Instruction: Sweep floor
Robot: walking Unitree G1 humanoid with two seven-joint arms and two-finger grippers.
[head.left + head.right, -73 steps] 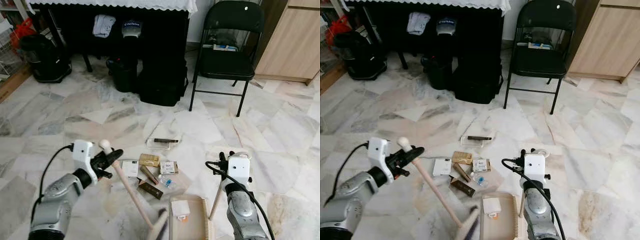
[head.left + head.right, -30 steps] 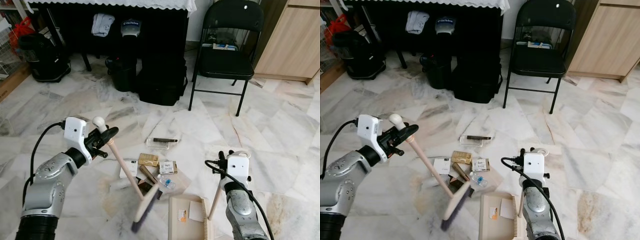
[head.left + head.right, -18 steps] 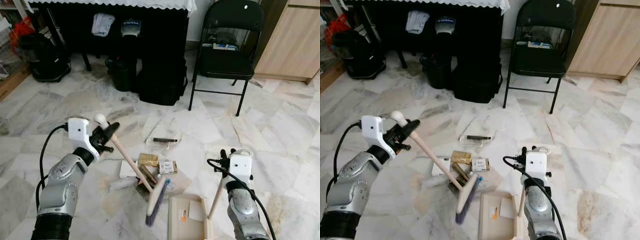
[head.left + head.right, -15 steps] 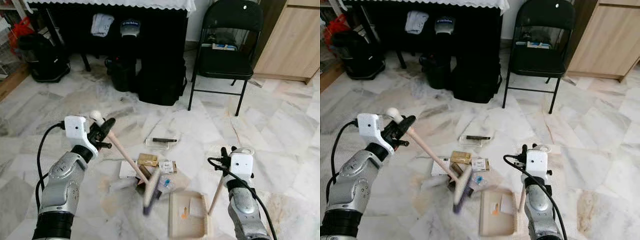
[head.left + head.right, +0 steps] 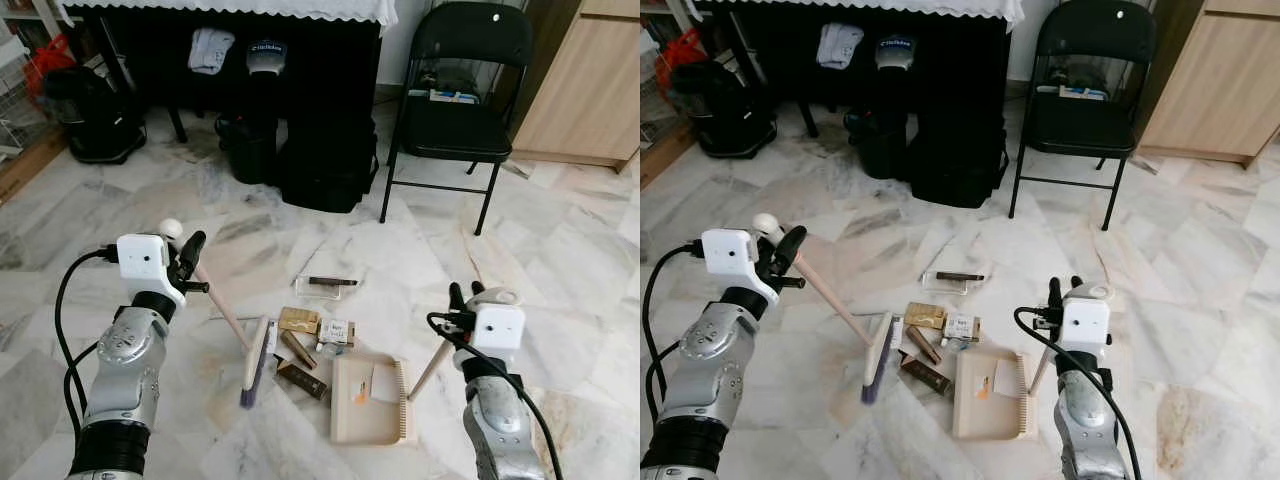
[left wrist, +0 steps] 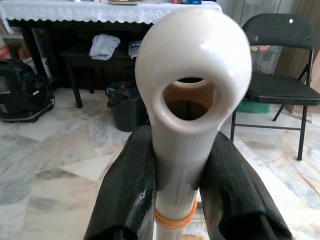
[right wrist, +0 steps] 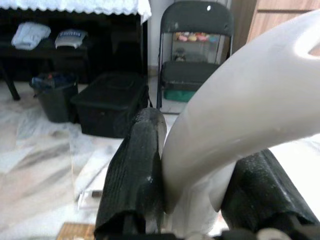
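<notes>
1. left gripper [image 5: 186, 256] clamped on brush [image 5: 255, 352] handle, slanting down toward the litter [image 5: 305, 335].
2. right gripper [image 5: 462, 297] closed round dustpan [image 5: 368, 400] handle; pan flat on floor, beside litter.

Head eyes: set high, aimed forward and down; the floor [image 5: 560, 230], chair [image 5: 455, 95] and both arms are shared.
Left wrist: aimed along its fingers [image 6: 125, 200], close on the brush handle [image 6: 192, 100].
Right wrist: close on the dustpan handle [image 7: 250, 105]; the chair is seen beyond.
</notes>
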